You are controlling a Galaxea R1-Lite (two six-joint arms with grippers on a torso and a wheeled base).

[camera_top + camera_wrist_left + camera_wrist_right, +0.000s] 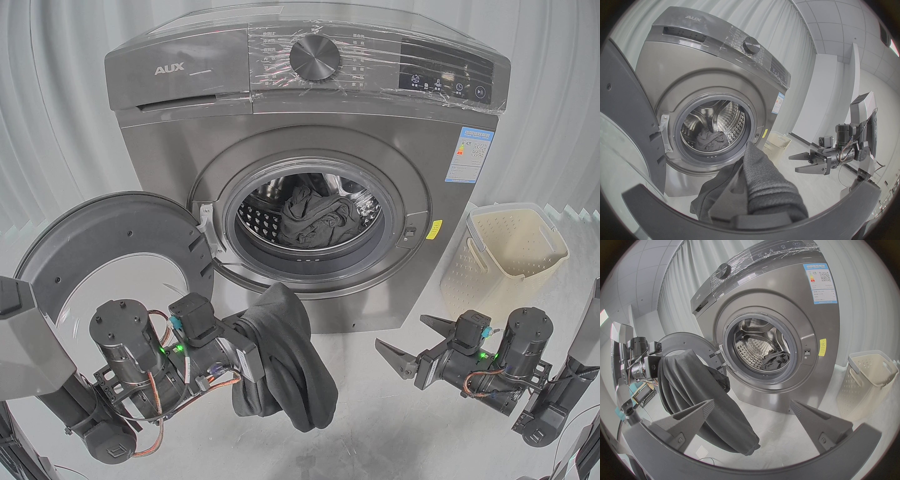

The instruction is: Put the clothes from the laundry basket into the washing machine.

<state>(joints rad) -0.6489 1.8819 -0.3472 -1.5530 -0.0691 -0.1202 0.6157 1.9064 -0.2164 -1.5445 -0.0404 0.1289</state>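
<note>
Hanging lower centre, below the open drum of the grey metal washing machine (300,125), a dark grey fabric garment (290,356) is clamped in the level left gripper (250,361); the right gripper (403,334) gapes empty, lower right.

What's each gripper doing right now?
Left gripper: closed, holding a dark garment.
Right gripper: open, empty.

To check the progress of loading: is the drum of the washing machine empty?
No, a dark garment lies inside the drum of the washing machine, whose door stands open.
</note>
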